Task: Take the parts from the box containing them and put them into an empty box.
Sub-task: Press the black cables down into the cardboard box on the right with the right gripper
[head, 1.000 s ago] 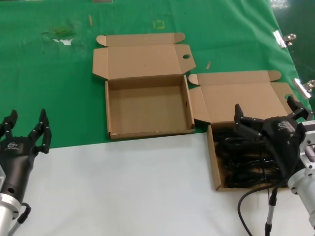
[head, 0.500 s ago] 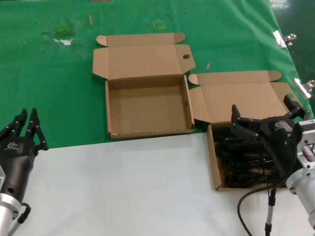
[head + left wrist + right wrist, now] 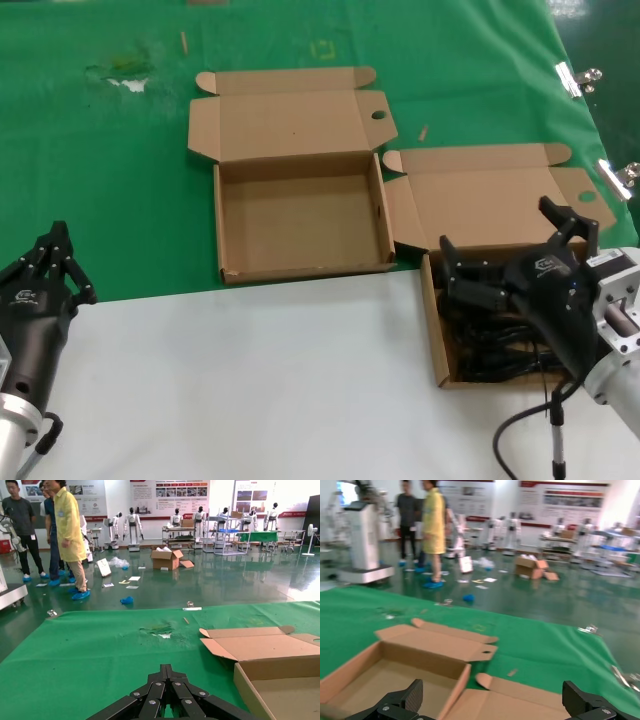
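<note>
The right gripper (image 3: 515, 255), a black multi-fingered pincer on a silver wrist, hangs with its fingers spread wide apart over the shallow brown corrugated-cardboard box (image 3: 437, 340) that holds the parts. Directly under its fingers lies a tangle of black cable-like parts (image 3: 480, 335), filling the tray; I cannot tell whether the fingertips touch them. Behind the pincer, that box's hinged lid (image 3: 480, 195) lies flat open on the green cloth (image 3: 100, 180) covering the far part of the table.

To the pincer's left and a little farther back sits the second shallow brown cardboard box (image 3: 300, 215), its squarish tray bare inside, its lid folded back with a small round hole (image 3: 378, 115) punched in the ear flap nearest the parts box. The two boxes stand just beside each other, corner almost to corner. In the right wrist view, two of the pincer's black fingertips (image 3: 407, 697) frame this bare box (image 3: 395, 672) and its holed flap (image 3: 485, 652).

The left gripper (image 3: 52, 258), also black, rests well away to the left of everything, at the line where the green cloth meets the white table surface (image 3: 250, 380). Its fingers are drawn together into a point, as the left wrist view shows (image 3: 167, 692), with the open box's corner (image 3: 270, 680) off to one side of it.

Metal clips (image 3: 575, 78) lie at the cloth's far right edge.
</note>
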